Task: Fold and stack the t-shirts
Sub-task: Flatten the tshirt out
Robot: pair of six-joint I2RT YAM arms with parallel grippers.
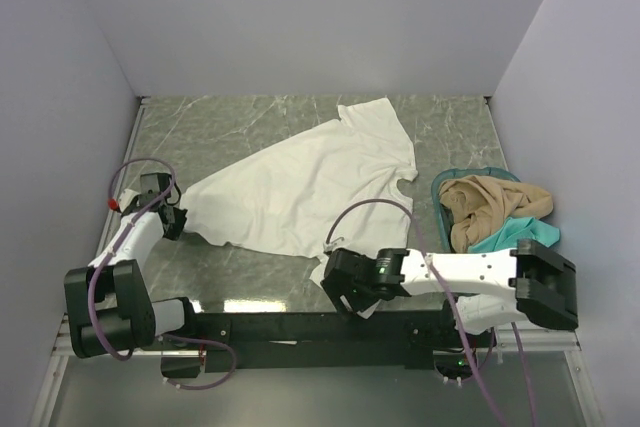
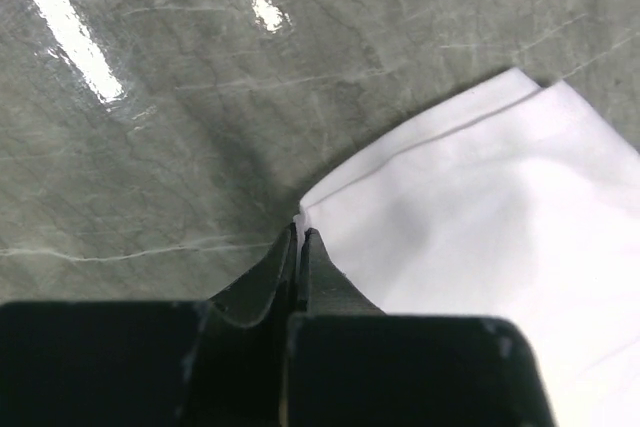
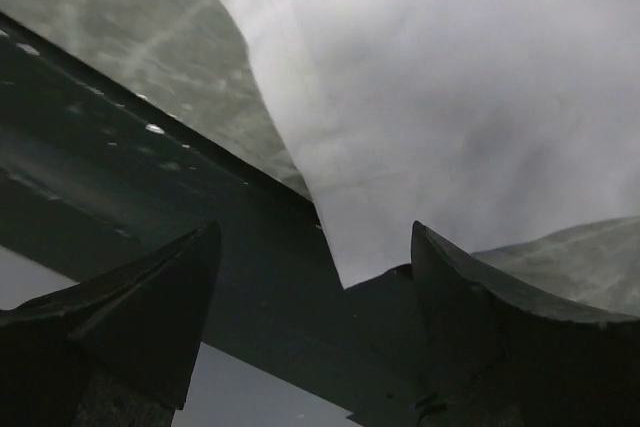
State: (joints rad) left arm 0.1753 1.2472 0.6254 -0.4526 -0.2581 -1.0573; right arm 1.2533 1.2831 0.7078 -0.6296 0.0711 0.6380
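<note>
LEFT: left gripper (image 2: 300,239) pressed together, pinching white shirt (image 1: 300,187) corner at its very tips | RIGHT: right gripper (image 3: 315,229) spread, shirt's point between its jaws | RISK: thin left pinch may slip on lift; right may close on air

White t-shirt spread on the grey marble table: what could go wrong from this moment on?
1. The left gripper is shut on just the hem corner of the large white cloth t-shirt; a pull might slip it free.
2. The open right gripper straddles the shirt's tip above the black frame rail; closing could miss it or strike the rail.
</note>
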